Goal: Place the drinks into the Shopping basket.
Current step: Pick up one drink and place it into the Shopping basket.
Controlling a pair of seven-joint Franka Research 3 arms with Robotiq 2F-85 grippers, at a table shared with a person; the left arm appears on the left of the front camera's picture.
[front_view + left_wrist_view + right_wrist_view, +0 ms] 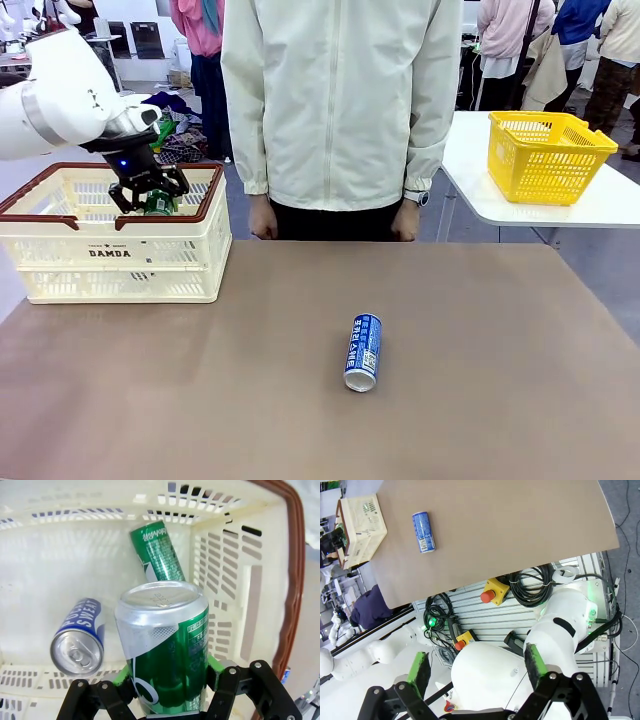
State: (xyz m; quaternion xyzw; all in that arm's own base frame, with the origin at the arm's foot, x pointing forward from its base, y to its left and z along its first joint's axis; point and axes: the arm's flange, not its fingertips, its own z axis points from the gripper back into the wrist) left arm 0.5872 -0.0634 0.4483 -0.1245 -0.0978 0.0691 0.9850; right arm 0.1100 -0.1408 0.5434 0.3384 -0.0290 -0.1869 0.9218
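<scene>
1. Left pincer (167, 692) clenched on a green can (167, 650), held inside the cream basket (60, 260)
2. Basket floor: a second green can (156, 552) and a blue can (80, 637) lying on their sides
3. Tabletop (200, 400): another blue can (364, 351) lying flat, well apart from the basket
4. Right pincer (477, 672) released, empty

light: bright, even, overhead | shadows: soft, faint by blue can (363, 352) on bench (300, 400) | glare: sheen on green can (167, 650) top | distortion: wide-angle bowing at wrist-view edges | focus: front sharp, bg ppl soft at 12
</scene>
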